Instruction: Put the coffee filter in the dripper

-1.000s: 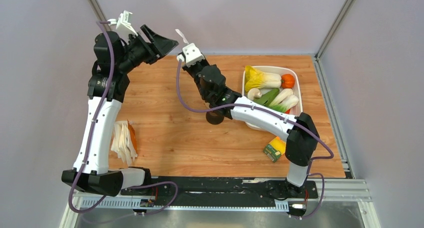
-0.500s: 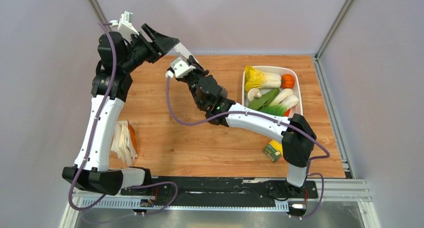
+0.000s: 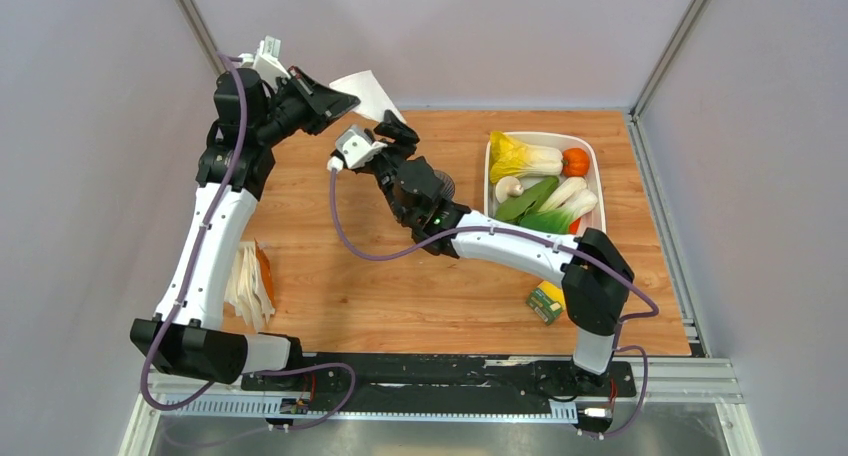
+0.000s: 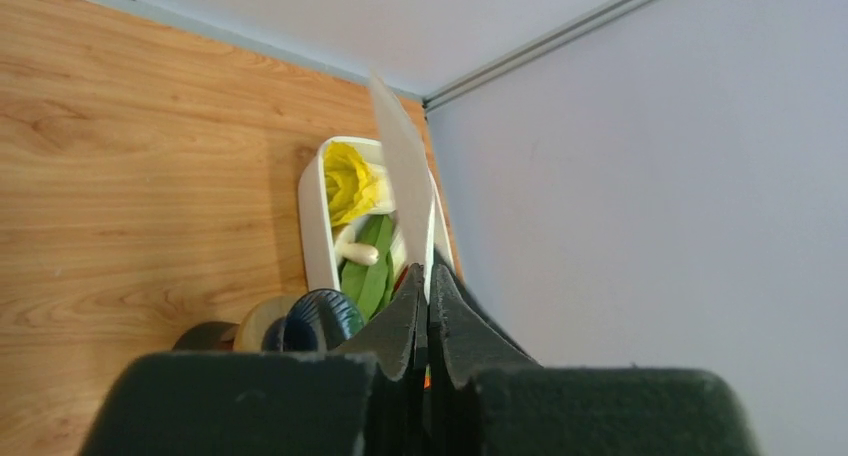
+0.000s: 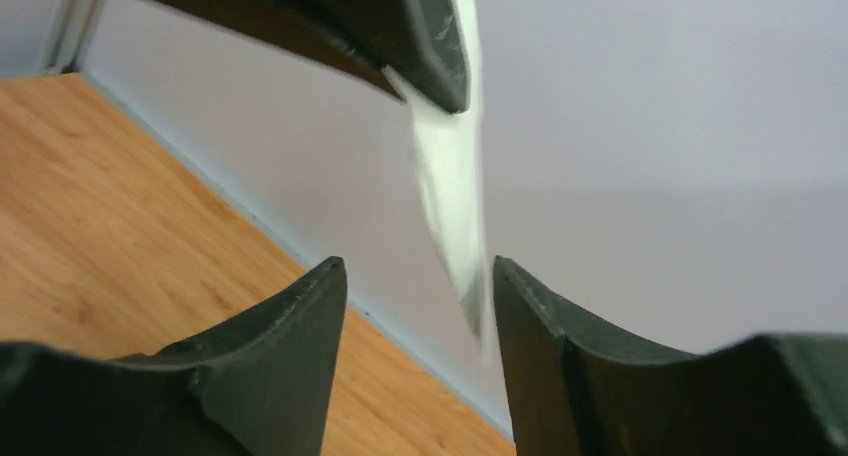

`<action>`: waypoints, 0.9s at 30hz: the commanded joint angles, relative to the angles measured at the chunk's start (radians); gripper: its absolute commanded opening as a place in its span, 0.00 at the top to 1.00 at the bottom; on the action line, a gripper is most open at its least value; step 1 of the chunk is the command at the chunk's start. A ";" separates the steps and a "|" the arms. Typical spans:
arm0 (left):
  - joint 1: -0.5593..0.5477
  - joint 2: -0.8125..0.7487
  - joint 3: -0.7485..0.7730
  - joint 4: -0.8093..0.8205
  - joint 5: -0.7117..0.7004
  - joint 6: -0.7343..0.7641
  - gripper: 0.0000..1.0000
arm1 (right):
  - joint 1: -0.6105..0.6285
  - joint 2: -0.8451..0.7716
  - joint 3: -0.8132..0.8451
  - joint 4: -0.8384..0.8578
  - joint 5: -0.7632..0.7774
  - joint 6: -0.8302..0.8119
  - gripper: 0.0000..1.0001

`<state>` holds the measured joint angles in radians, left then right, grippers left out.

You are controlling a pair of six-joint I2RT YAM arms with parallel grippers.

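Note:
The coffee filter (image 3: 368,91), a thin white sheet, is held high over the table's far left, and my left gripper (image 3: 350,98) is shut on its edge. The left wrist view shows the filter (image 4: 400,166) standing up out of my pinched left gripper (image 4: 428,271). My right gripper (image 3: 397,129) is open just right of it. In the right wrist view the filter (image 5: 450,196) hangs between the spread fingers of that gripper (image 5: 418,266), close to the right finger. The dripper (image 4: 252,324) shows as a dark ribbed cup with a tan ring below; the right arm hides it in the top view.
A white tub (image 3: 540,136) of vegetables stands at the back right, also seen as the tub (image 4: 312,216) in the left wrist view. A stack of white filters (image 3: 248,281) lies by the left arm. A green and yellow box (image 3: 548,298) sits near the right arm's base.
The right arm held the filter beside the left gripper. The left gripper closed on the filter and the right gripper opened off it.

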<state>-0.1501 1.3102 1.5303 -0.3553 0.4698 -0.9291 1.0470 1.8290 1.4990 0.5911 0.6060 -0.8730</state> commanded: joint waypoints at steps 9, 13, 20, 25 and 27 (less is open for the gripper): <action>-0.001 -0.021 0.065 -0.085 0.378 0.619 1.00 | -0.297 -0.341 0.095 -0.810 -0.969 0.382 0.00; -0.004 -0.020 0.108 -0.313 0.601 1.117 1.00 | -0.441 -0.341 0.217 -0.984 -1.289 0.480 0.00; -0.080 0.087 0.306 -0.705 0.587 1.508 1.00 | -0.493 -0.337 0.280 -1.129 -1.520 0.447 0.02; -0.159 0.145 0.403 -0.807 0.534 1.629 1.00 | -0.486 -0.323 0.319 -1.209 -1.594 0.427 0.02; -0.189 0.151 0.413 -0.810 0.508 1.639 1.00 | -0.478 -0.308 0.334 -1.223 -1.604 0.433 0.04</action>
<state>-0.2901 1.4441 1.8999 -1.0554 1.0027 0.5449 0.5579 1.5036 1.7683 -0.5648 -0.8806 -0.4412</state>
